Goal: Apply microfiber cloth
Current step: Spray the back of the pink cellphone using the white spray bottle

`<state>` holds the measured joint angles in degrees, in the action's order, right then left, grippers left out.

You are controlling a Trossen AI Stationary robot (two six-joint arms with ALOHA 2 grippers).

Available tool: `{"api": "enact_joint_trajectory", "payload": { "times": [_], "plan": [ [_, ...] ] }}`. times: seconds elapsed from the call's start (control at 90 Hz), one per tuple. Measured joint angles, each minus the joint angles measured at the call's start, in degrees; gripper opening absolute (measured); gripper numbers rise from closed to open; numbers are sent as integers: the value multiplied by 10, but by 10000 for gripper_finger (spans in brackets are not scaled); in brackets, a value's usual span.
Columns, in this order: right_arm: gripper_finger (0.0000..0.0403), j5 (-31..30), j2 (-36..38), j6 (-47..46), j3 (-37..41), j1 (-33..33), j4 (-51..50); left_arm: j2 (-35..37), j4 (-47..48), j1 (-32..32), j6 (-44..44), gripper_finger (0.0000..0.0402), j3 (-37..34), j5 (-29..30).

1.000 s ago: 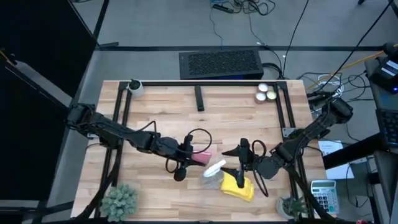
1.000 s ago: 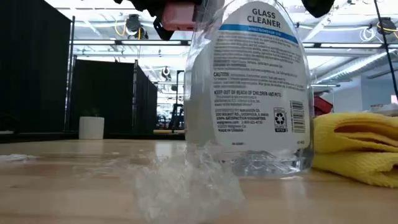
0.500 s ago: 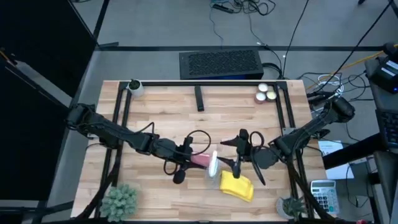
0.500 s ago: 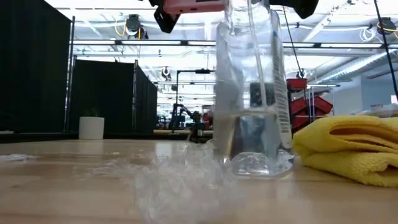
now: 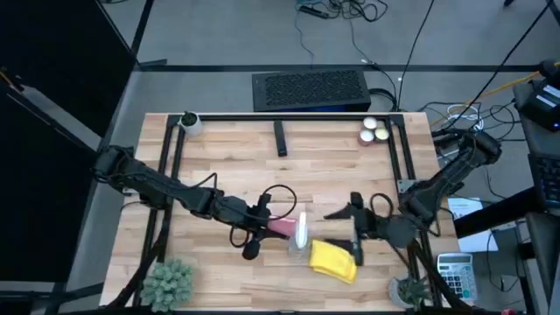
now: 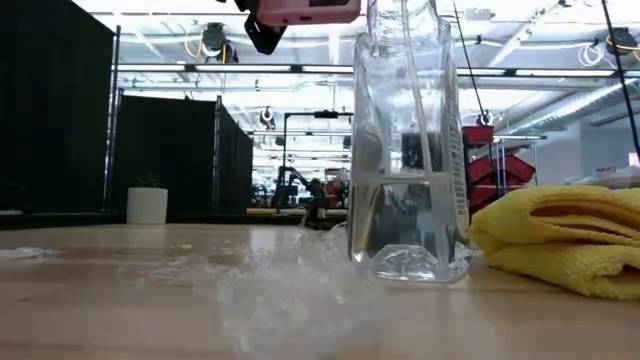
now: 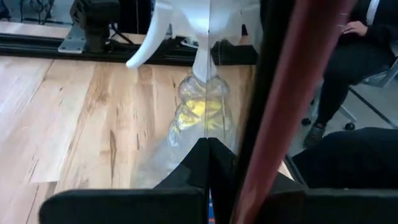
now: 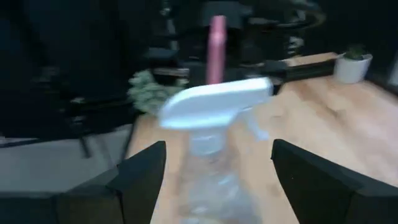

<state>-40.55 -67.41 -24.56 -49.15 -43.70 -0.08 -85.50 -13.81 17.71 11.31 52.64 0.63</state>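
The glass cleaner spray bottle [image 5: 300,238] stands upright near the table's front edge, with the folded yellow microfiber cloth [image 5: 333,261] lying flat just beside it on the side toward the right arm, not gripped by either arm. The right gripper [image 5: 355,234] hovers near the bottle and just above the cloth with its fingers spread wide and empty, while the left gripper [image 5: 265,219] sits on the bottle's other side holding a pink object [image 5: 282,226] close to the white sprayer head. The cloth step looks barely begun: next the right gripper likely needs to drop onto the cloth and close on a fold without knocking the bottle.
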Motion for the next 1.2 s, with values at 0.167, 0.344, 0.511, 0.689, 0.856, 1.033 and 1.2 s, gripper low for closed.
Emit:
{"api": "enact_joint_trajectory", "payload": {
  "times": [0.167,0.344,0.511,0.689,0.856,1.033,1.2],
  "plan": [
    [276,3,-22,-36,0,-26,-1,10,1,-1,-12,9,0,9],
    [276,0,-61,-67,0,-23,20,64,60,-12,-29,9,0,26],
    [276,2,-85,-80,0,-16,62,127,120,-17,-41,9,0,73],
    [284,3,-91,-95,0,3,90,160,135,-17,-48,9,0,84],
    [338,1,-91,-127,0,16,85,163,137,-17,-56,9,0,87],
    [395,3,-91,-132,0,16,79,162,144,-16,-57,9,0,88],
    [372,4,-90,-134,0,15,82,161,143,-16,-57,9,0,89]
  ]
}}
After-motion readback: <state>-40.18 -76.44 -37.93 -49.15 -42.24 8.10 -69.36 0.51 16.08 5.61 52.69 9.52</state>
